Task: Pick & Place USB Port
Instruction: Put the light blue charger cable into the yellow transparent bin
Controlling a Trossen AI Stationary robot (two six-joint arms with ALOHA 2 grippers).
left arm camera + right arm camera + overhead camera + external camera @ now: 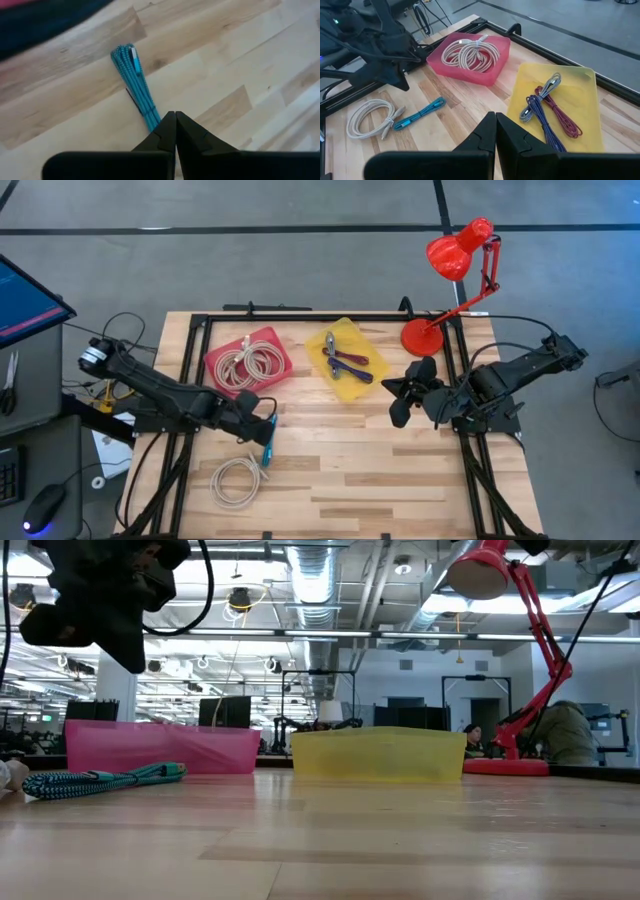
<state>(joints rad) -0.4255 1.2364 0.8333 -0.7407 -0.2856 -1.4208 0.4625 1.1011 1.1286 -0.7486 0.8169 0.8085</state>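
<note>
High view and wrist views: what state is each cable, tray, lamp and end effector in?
Teal cable: bundled, loose on table.
Beige cable: coiled on table.
Pink tray: holds coiled beige cables.
Yellow tray: holds three bundled cables.
Red lamp: upright.
Left end effector: shut, empty, above teal cable.
Right end effector: shut, empty.

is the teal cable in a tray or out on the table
Out. The teal cable lies bundled on the bare wood, apart from the pink tray and yellow tray, beside the loose white cable.
</note>
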